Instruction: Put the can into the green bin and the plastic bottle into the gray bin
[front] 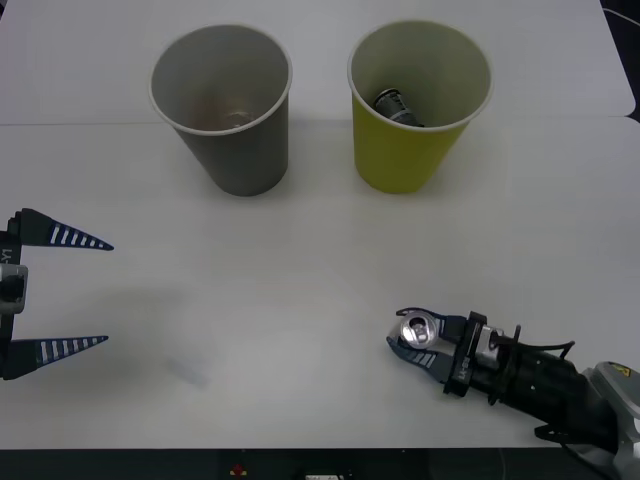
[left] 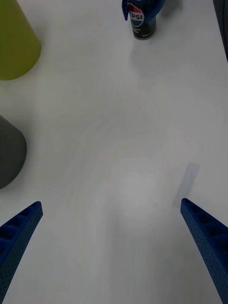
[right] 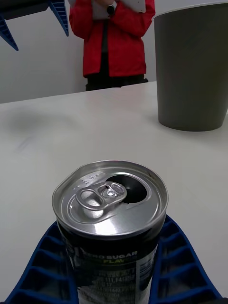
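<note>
Gripping the can [front: 419,334] near the worktop's front edge, the right gripper [front: 412,345] held its sides; light, thin and smooth, it probably dented easily. The left gripper [front: 62,292] waited wide open.

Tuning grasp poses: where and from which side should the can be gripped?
Grip the can across its round side wall, below the rim, coming in level from the robot's side. It stands upright with an open top, so side pads fit best. The right gripper already clasps it that way.
</note>
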`<state>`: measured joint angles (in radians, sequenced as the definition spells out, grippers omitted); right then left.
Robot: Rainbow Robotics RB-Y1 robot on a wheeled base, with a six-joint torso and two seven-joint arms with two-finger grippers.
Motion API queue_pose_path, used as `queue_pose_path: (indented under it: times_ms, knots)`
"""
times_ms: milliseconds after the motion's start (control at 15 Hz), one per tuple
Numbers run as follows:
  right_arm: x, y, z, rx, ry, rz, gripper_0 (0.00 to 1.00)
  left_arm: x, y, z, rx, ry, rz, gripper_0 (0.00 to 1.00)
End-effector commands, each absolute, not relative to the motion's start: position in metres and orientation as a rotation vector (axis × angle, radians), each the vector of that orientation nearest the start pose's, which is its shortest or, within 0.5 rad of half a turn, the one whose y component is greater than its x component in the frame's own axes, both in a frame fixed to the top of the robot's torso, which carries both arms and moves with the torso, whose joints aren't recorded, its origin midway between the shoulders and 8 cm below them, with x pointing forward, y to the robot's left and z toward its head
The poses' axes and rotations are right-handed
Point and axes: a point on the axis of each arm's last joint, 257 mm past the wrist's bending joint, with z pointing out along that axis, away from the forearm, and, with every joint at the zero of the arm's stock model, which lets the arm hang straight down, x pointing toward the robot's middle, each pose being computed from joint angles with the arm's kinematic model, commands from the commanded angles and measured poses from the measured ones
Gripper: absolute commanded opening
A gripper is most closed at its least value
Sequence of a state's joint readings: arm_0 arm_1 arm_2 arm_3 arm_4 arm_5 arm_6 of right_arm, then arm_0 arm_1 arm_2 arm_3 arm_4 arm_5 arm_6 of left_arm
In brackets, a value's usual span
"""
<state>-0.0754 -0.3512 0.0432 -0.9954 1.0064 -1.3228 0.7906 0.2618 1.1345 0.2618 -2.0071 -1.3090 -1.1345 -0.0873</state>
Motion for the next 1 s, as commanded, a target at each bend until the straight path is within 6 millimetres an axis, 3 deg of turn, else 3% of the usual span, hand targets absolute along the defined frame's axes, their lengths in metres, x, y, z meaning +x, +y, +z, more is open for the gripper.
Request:
queue_pose_path:
  times_ms: [67, 400, 667, 1000]
  knots:
    - [0.373, -0.126, -0.311, -1.007, 1.21, 0.672, 0.0, 0.341, 0.286, -0.167, 1.762, 1.444, -0.118, 1.0]
    - [0.375, -0.136, -0.305, -1.009, 1.247, 0.709, 0.0, 0.341, 0.286, -0.167, 1.762, 1.444, -0.118, 1.0]
    - [0.372, -0.166, -0.283, -1.068, 1.302, 0.685, 0.0, 0.341, 0.286, -0.167, 1.762, 1.444, -0.118, 1.0]
    - [0.353, -0.196, -0.249, -1.114, 1.44, 0.616, 0.0, 0.341, 0.286, -0.167, 1.762, 1.444, -0.118, 1.0]
